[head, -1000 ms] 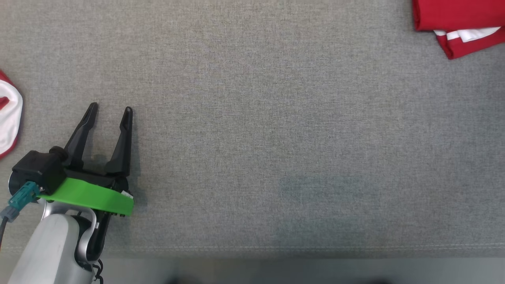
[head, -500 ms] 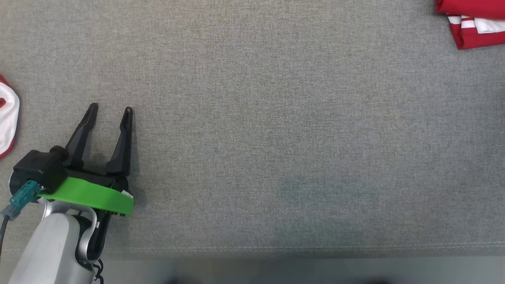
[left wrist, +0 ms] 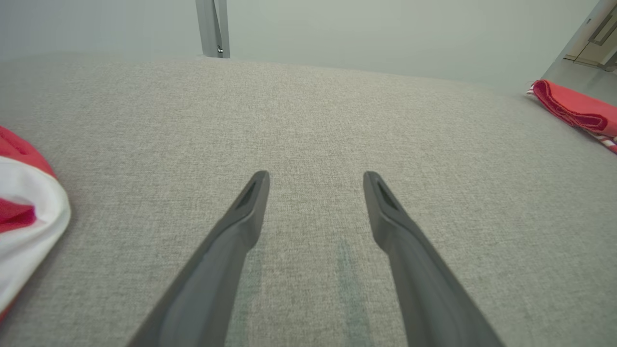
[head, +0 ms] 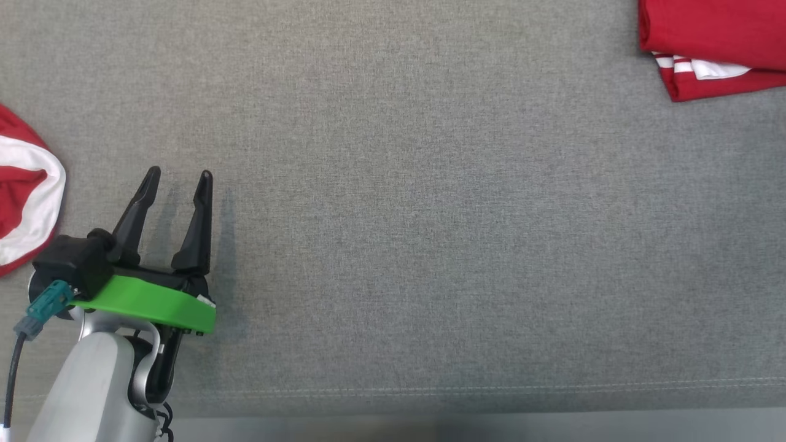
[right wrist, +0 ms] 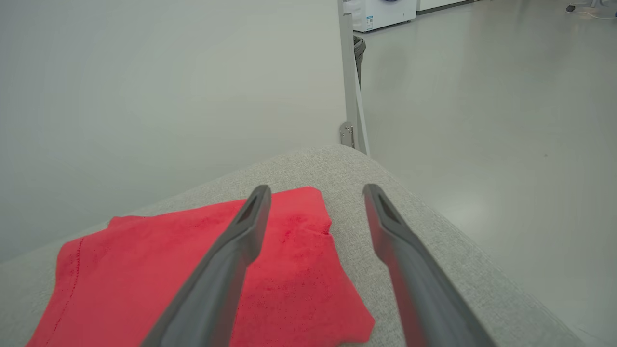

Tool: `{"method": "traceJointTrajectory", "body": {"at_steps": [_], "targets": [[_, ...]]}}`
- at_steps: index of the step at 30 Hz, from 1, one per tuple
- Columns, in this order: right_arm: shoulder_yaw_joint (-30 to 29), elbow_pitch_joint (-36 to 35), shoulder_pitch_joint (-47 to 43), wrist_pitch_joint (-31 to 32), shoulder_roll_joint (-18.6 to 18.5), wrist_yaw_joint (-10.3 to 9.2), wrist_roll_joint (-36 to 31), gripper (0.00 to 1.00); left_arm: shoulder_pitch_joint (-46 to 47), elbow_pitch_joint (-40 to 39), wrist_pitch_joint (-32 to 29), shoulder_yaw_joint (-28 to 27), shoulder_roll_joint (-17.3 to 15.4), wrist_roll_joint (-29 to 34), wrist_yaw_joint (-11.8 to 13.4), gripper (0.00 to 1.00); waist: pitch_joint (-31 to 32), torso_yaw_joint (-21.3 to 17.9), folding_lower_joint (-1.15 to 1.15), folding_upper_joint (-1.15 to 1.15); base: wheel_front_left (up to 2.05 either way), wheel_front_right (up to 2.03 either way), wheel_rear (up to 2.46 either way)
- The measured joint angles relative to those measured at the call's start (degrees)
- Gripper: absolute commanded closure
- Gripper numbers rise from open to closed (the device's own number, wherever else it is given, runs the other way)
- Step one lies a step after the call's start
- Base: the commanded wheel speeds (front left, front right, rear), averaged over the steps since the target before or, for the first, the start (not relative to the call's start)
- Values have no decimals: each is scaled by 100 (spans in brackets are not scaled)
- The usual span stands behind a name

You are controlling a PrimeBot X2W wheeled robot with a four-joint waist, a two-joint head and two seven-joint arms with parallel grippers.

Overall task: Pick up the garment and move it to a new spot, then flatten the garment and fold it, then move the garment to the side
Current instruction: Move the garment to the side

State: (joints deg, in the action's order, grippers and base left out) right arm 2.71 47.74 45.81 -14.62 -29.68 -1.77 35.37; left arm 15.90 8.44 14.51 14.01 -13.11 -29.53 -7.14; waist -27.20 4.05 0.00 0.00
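The counter [head: 430, 215] is a broad slab covered in grey woven cloth. Its near edge, marked by a stitched seam, runs straight across the bottom of the head view. Nearly all of its middle is bare from the near edge to the far side, which leaves wide room between the left edge and the far right corner. In the right wrist view a pale wall [right wrist: 144, 72] stands behind the far edge, a metal post [right wrist: 349, 96] rises at the corner, and smooth grey floor [right wrist: 482, 120] stretches away past the right edge.

The garment [head: 712, 31] lies at the far right corner. It is folded into a flat red block, and white stripes and a bit of white lining peep out of its lower layer. Its top face is plain red and fairly smooth, with a stitched hem along one side.

A red-and-white cloth [head: 24, 196] sits bunched at the left edge.

The left claw [head: 178, 174] rests low over the counter near the left edge, just beside that cloth, fingers spread apart and holding nothing. The right claw [right wrist: 315, 188] hangs above the garment with its fingers wide apart and nothing between them.
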Motion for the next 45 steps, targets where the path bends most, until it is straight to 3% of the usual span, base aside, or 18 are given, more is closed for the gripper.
{"method": "traceJointTrajectory", "body": {"at_steps": [6,14,22,32,45], "targets": [[196,-490,-203,-5,219,243,-158,0,-1,22,0,-241,45,20,0,0,415,-64,0,0,0,0,0],[475,-1496,-698,-4,823,539,-387,0,-128,123,0,-515,124,157,0,0,1003,-192,0,0,0,0,0],[434,-2373,-1427,-4,1026,535,-757,0,-459,213,0,-740,375,147,0,0,1539,-266,0,0,0,0,0],[533,-3220,-2830,-4,1744,591,-899,0,-983,240,0,-871,492,311,1,0,2293,-274,0,0,0,0,0],[669,-3822,-3940,-4,1984,588,-1401,0,-1291,119,0,-923,665,478,16,0,2708,-344,0,0,0,0,0]]}}
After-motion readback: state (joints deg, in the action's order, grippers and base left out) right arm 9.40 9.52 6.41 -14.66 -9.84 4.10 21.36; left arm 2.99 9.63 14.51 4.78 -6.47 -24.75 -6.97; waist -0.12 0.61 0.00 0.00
